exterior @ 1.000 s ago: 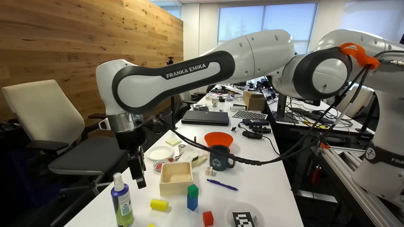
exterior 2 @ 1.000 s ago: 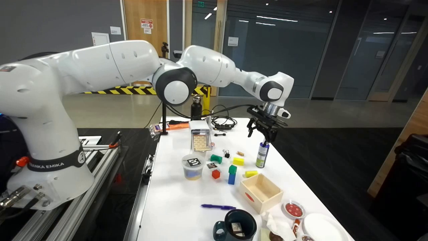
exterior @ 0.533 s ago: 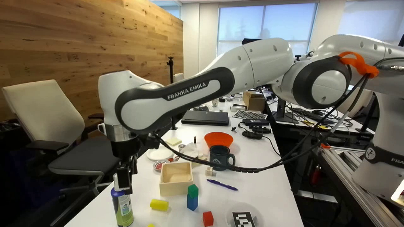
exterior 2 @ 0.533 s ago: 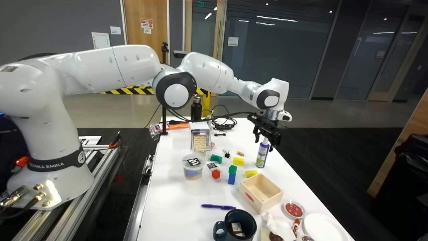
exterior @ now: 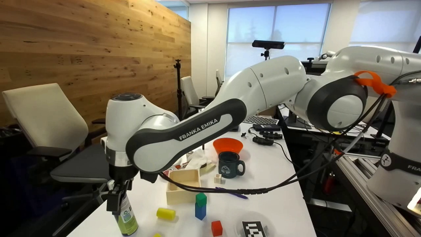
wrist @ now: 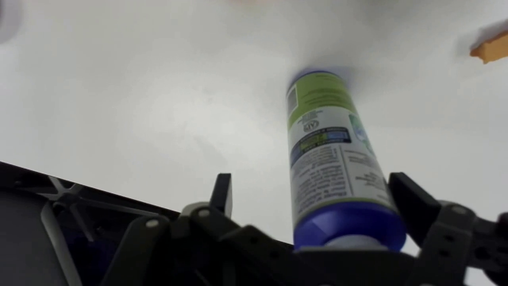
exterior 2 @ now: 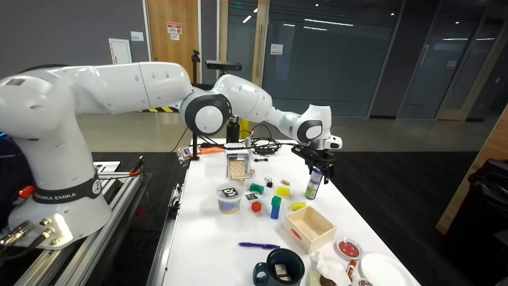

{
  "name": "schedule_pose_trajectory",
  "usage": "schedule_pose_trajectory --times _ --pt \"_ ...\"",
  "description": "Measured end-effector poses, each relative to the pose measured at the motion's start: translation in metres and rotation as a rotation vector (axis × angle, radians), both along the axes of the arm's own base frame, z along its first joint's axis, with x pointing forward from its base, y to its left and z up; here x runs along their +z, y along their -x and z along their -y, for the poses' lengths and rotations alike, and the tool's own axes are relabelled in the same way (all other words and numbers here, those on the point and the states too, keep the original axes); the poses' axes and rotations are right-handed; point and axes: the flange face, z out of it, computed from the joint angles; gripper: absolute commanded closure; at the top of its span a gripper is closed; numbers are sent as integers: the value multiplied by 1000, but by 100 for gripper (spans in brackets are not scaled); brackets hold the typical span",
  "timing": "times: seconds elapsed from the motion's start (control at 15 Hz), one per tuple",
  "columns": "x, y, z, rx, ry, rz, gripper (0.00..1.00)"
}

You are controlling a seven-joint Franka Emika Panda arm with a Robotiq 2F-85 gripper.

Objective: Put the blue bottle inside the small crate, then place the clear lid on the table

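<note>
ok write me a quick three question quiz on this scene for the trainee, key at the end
1. Multiple choice: what sits on top of the blue block?
a) red block
b) green block
c) purple pen

2. True or false: the blue bottle is outside the small crate.

3. Fill in the gap: the pincer is ____, with the blue bottle between its jaws.

Key:
1. b
2. true
3. open (the wrist view shows a gap beside the blue bottle)

Blue-white-green bottle (wrist: 331,167), tan crate (exterior 2: 322,240), white table (exterior 2: 210,258), black hand (wrist: 313,192)
</note>
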Motion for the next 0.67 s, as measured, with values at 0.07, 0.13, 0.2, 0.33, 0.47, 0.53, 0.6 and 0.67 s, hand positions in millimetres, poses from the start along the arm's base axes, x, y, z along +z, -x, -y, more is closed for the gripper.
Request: schedule_pose_trajectory --times 0.07,0.13,0.2,0.33,0.47,0.53,0.6,0.67 --pt "1 -1 -2 -8 0 14 34" --pt "3 -1 -3 -16 0 27 41" --pt "4 -1 -5 -25 -1 38 49" --pt "6 -2 -6 -44 -3 53 62" --pt "7 -3 -7 -59 -5 65 70" --pt "7 -3 -7 -66 -3 67 70" --pt "6 -3 -6 -73 0 70 70" --pt "7 -3 -5 -83 5 73 70"
